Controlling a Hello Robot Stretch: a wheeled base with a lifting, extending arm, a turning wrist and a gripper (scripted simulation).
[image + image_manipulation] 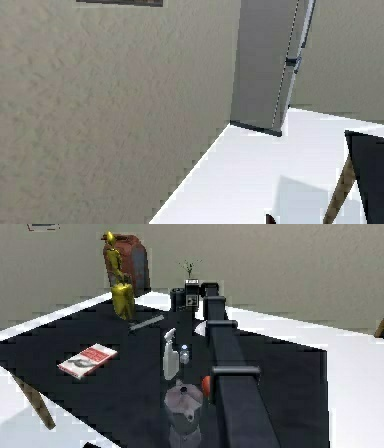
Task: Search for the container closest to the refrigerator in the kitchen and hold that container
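Observation:
My arm (228, 364) reaches as a dark bar across a black table (80, 329). At its far end the gripper (180, 298) shows as a dark body near the table's far edge, with a small plant (188, 269) just behind it. I cannot tell whether it holds anything. Left of the arm stand a clear spray bottle (169, 354) and a small bottle (185, 354). A grey metal pot (182, 414) stands near the bottom, with a small red round thing (207, 382) beside the arm. A tall grey refrigerator (265, 65) stands against the wall ahead.
A golden statue (118, 284) and a dark red thing (135, 259) stand at the table's far left. A red-and-white book (88, 361) and a long thin utensil (147, 322) lie on the table. In the forward view a wall (110, 110) runs along the left; a table corner (368, 155) is at the right.

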